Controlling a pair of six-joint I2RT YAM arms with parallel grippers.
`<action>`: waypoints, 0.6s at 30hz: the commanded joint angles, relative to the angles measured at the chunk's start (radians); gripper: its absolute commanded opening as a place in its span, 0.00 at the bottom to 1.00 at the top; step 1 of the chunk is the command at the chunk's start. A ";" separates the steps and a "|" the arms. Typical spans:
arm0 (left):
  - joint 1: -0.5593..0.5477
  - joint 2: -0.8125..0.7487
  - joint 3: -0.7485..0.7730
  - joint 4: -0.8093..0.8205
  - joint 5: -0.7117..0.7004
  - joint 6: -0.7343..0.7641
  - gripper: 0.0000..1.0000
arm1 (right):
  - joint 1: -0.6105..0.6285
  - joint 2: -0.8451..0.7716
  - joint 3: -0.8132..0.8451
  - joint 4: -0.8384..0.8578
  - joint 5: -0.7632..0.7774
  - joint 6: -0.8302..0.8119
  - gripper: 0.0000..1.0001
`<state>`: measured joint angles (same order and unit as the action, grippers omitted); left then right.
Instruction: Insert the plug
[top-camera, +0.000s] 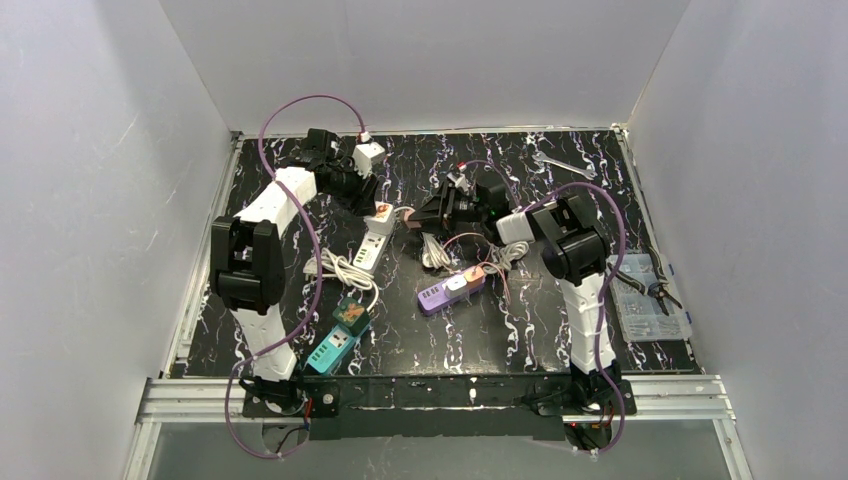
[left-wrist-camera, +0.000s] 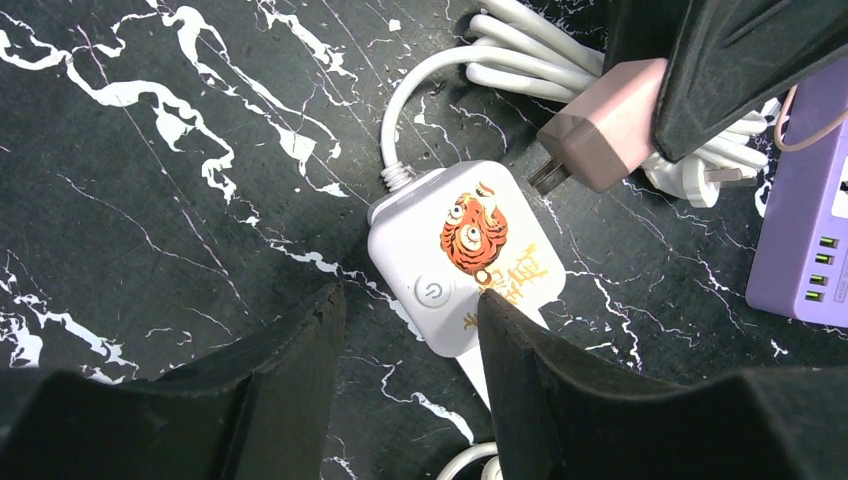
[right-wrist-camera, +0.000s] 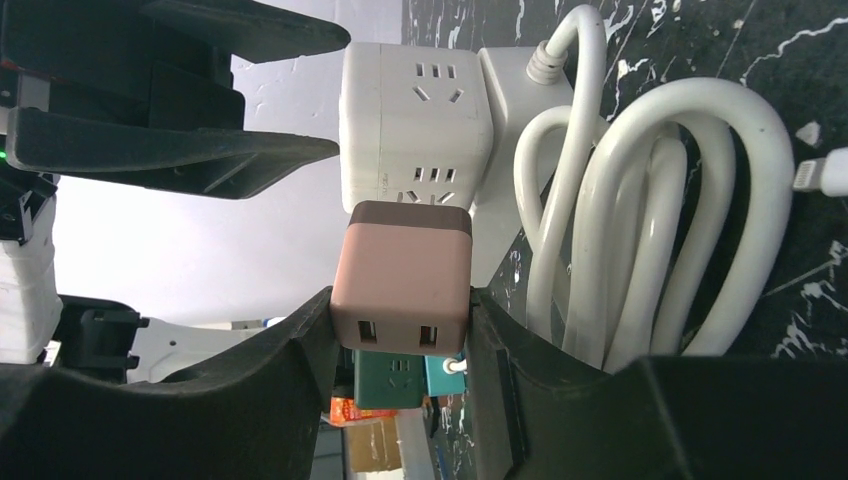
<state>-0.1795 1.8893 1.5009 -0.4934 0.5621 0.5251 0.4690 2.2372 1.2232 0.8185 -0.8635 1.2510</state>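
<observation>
At centre of the counter, the right gripper has its jaws clenched on the pink plug. Its prongs hang just off the upper-right corner of the white power strip. The left gripper hovers over the strip's switch end, jaws released, not pinching.

Risk: the strip is unpinned, so a push could skate it. The prongs are tilted and could scrape the casing.

The coiled white cable crowds the upper right and the purple strip the right edge. Open counter lies only to the left.

pink charger prongs: visible, towards the white strip | purple strip: cut off, right edge
</observation>
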 joint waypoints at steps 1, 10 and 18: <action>0.004 -0.003 -0.007 -0.018 0.013 0.033 0.49 | 0.014 0.037 0.049 0.082 -0.009 0.001 0.01; 0.003 -0.001 -0.010 -0.031 0.002 0.052 0.45 | 0.026 0.050 0.065 0.050 0.005 -0.031 0.01; 0.003 0.005 -0.013 -0.043 0.010 0.063 0.41 | 0.018 0.052 0.056 0.073 0.025 -0.037 0.01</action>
<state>-0.1795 1.8893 1.5009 -0.4946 0.5705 0.5617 0.4911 2.2795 1.2495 0.8398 -0.8589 1.2331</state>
